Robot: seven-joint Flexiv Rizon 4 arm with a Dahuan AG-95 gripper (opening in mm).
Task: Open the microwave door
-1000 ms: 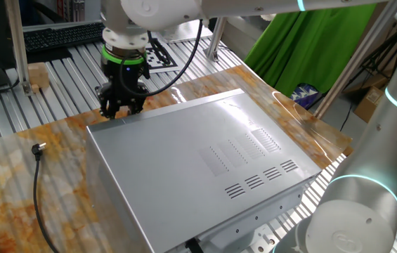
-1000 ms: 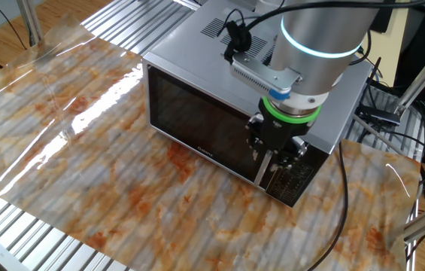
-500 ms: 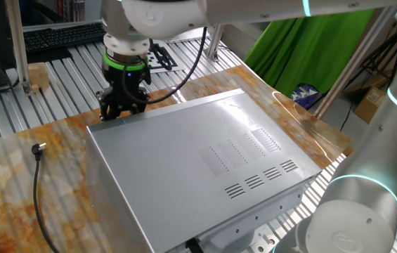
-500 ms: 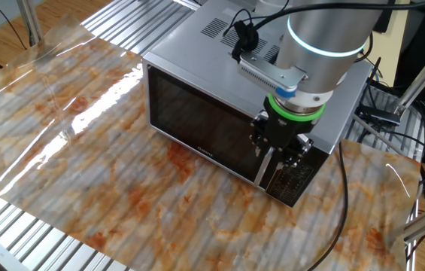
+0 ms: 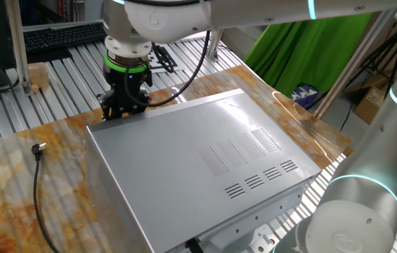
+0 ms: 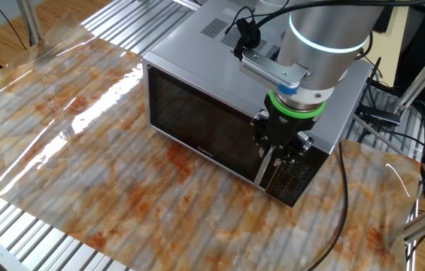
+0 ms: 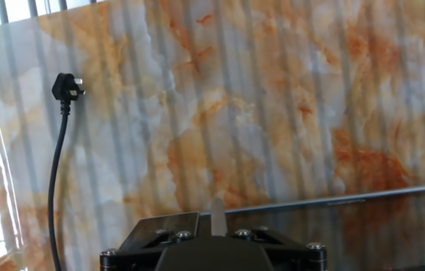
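The microwave door (image 6: 197, 120) is the dark glass face of the silver microwave, and it looks closed against the casing. Its thin silver handle (image 6: 259, 175) runs upright at the door's right end, next to the control panel (image 6: 295, 179). My gripper (image 6: 276, 154) points down at the top of that handle, with its fingers on either side of it and close together. In the hand view the gripper (image 7: 216, 226) has a pale strip between its fingers, and the door's dark face (image 7: 377, 226) shows at the lower right. In the view from behind, the gripper (image 5: 119, 112) is at the casing's far left corner.
The wide silver casing (image 5: 198, 161) with vent slots fills the table's middle. A black power plug (image 7: 65, 86) and its cord lie on the marbled tabletop (image 6: 84, 150) to the left, and it also shows in the view from behind (image 5: 38, 148). The base end of my own arm (image 5: 353, 204) stands at the near right.
My gripper and wrist have shifted slightly toward the control panel side and turned a little at the handle. The door shows no visible swing.
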